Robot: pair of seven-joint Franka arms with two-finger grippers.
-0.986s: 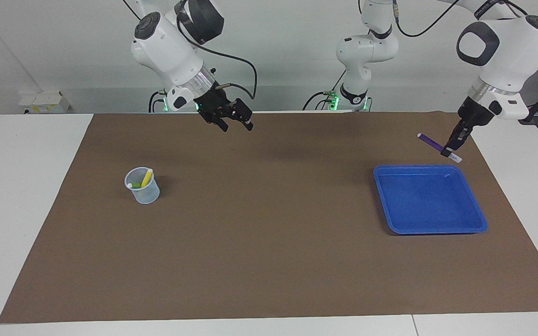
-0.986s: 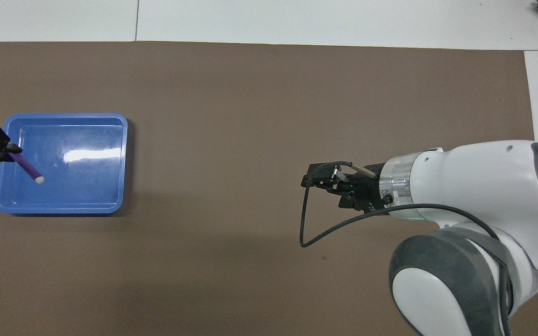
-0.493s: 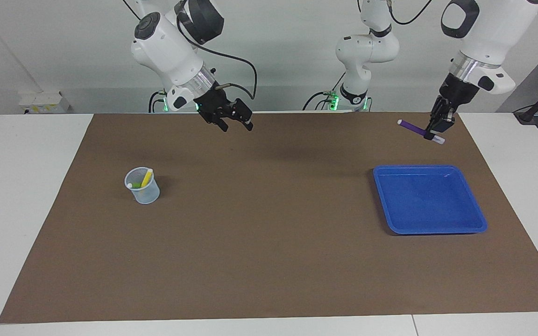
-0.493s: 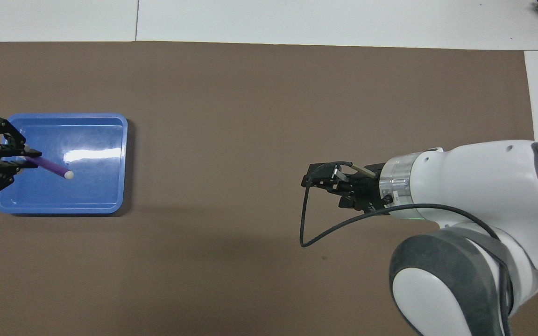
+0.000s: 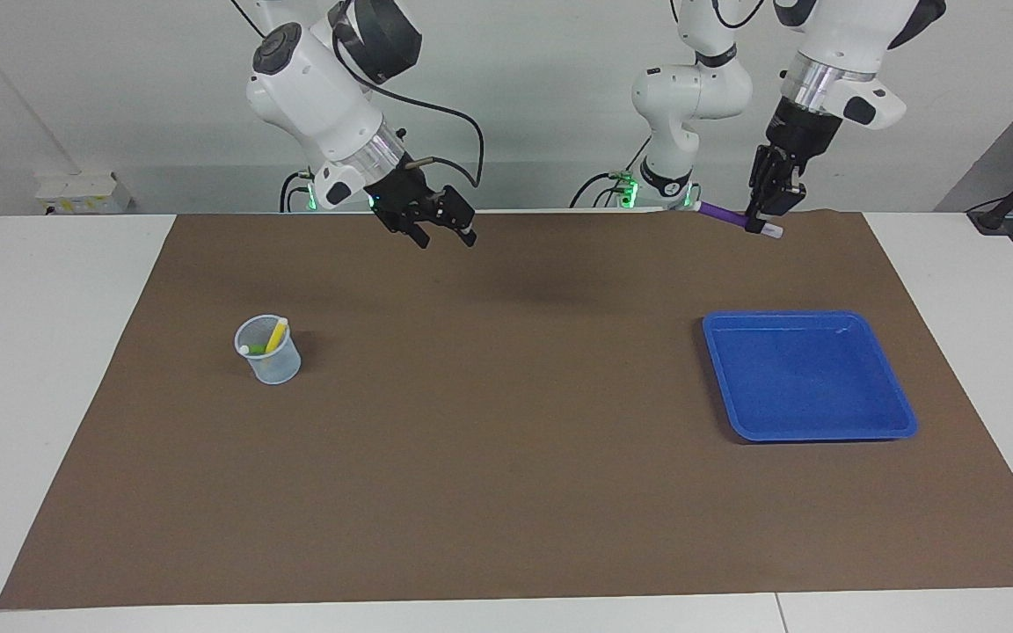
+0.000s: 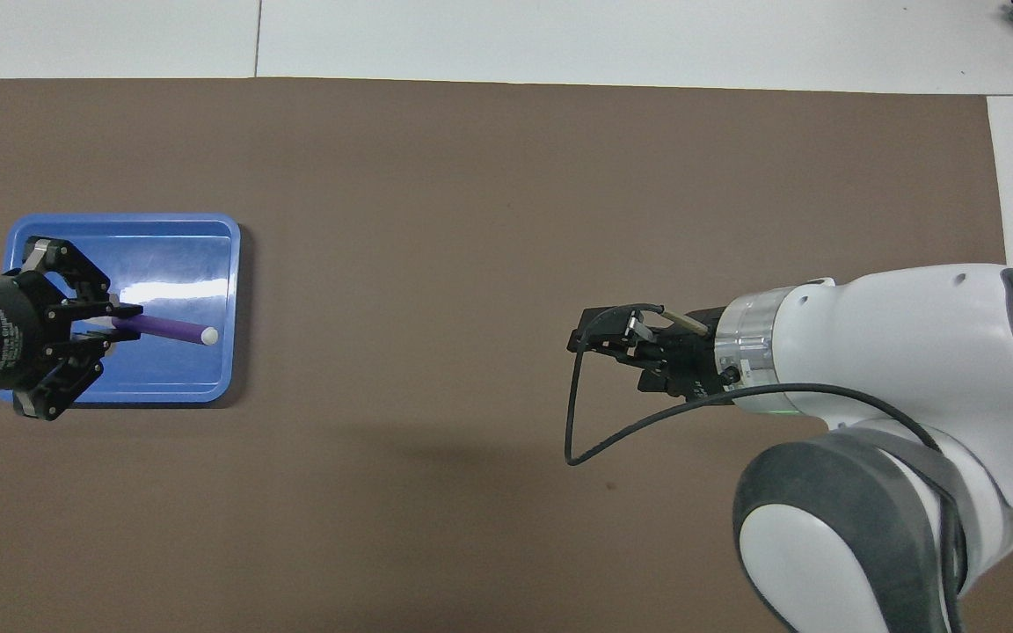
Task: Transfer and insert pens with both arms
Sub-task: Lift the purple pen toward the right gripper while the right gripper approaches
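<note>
My left gripper (image 5: 765,220) is shut on the purple pen (image 5: 725,213) and holds it high in the air, nearly level, pale tip pointing toward the right arm's end. In the overhead view the left gripper (image 6: 120,323) and the purple pen (image 6: 163,328) show over the blue tray (image 6: 194,255). My right gripper (image 5: 446,234) is open and empty, raised over the middle of the mat; it also shows in the overhead view (image 6: 590,338). The yellow pen (image 5: 276,335) and the green pen (image 5: 256,349) stand in a clear cup (image 5: 271,362).
The blue tray (image 5: 810,378) lies on the brown mat (image 5: 506,440) toward the left arm's end, with nothing in it. The clear cup stands toward the right arm's end and is hidden under the right arm in the overhead view. White table surface (image 5: 49,352) surrounds the mat.
My left gripper has risen with the purple pen and swung toward the table's middle, and the pen has turned closer to level. The right arm has not moved.
</note>
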